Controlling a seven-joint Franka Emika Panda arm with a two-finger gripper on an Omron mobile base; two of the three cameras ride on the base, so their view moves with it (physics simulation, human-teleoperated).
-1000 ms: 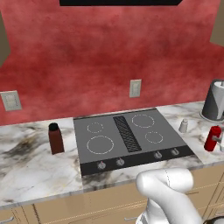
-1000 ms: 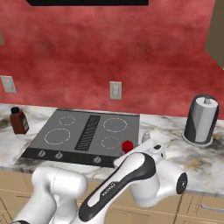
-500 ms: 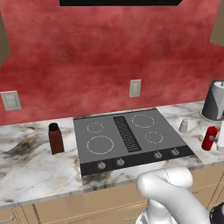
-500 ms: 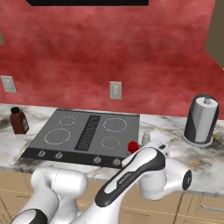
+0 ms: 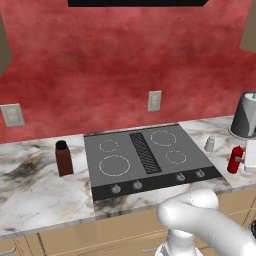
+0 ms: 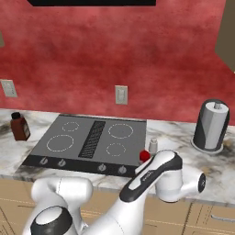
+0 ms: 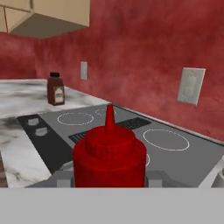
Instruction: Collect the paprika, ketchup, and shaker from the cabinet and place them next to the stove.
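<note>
a: where is the slim red ketchup squeeze bottle [image 7: 109, 159]?
b: in the hand view it rises at 6 o'clock between the two dark finger tips of the two-finger gripper [image 7: 109, 178], nozzle upright. in the left base view the ketchup [image 5: 234, 159] is held just above the white-veined marble counter [image 5: 35, 185] at 3 o'clock of the flat dark grey stove [image 5: 150, 157], against the white hand.

a: what is the state of the tool?
b: the finger tips sit against either side of the bottle, so the gripper is clenched on it.

a: and the small pale grey-white shaker [image 5: 209, 143]?
b: on the counter just off the stove's right edge, at 11 o'clock of the ketchup, apart from it. in the right base view the shaker [image 6: 153, 145] stands beside the stove's right edge.

a: the dark reddish-brown paprika jar with black cap [image 5: 63, 158]?
b: upright on the counter at 9 o'clock of the stove, near its left edge.

a: other items?
b: a large grey paper towel holder [image 6: 210, 125] stands near the red wall, well to the right.
</note>
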